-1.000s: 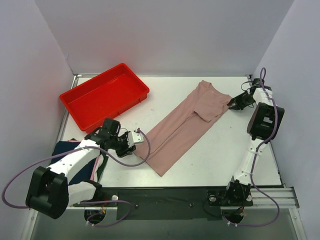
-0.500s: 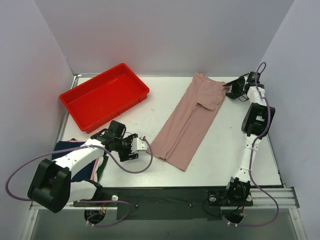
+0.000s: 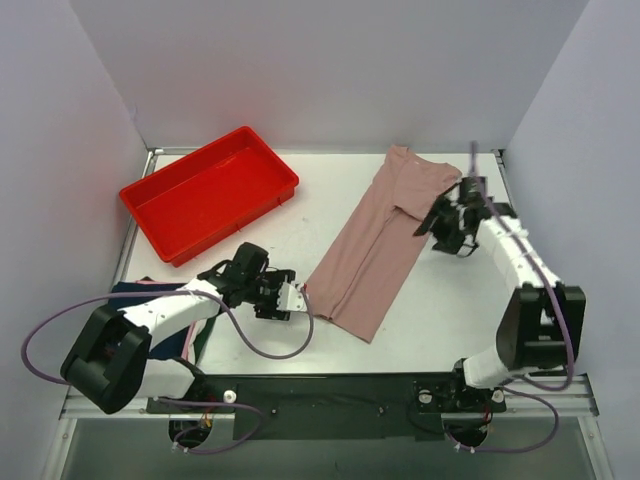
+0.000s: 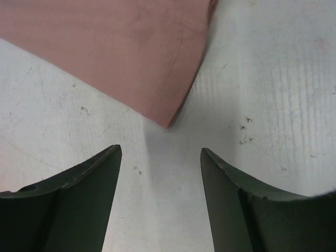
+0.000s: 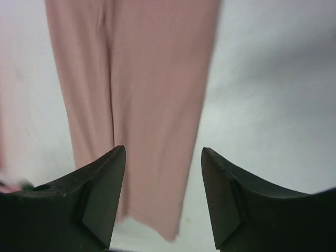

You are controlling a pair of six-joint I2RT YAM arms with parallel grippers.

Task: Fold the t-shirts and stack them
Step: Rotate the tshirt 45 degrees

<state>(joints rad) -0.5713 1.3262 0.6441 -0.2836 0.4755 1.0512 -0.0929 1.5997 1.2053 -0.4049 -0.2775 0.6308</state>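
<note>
Pink t-shirt (image 3: 372,252) is met just ahead of the left gripper (image 3: 297,300): in the left wrist view that gripper (image 4: 160,152) is held spread wide, nothing is caught between its fingers, and one corner of the shirt (image 4: 121,52) is seen lying flat on the white surface (image 3: 455,300), a little beyond the fingertips and untouched. The right gripper (image 3: 436,224) is held over the shirt's far right part. Its wrist view is blurred, but the gripper (image 5: 163,149) is shown parted, with pink cloth (image 5: 142,100) seen below the gap and not pinched. The shirt is laid out as a long folded strip, slanting from far right to near centre. A navy t-shirt (image 3: 122,293) is partly hidden under the left arm at the near left. A red tray (image 3: 215,190) is set at the far left.
</note>
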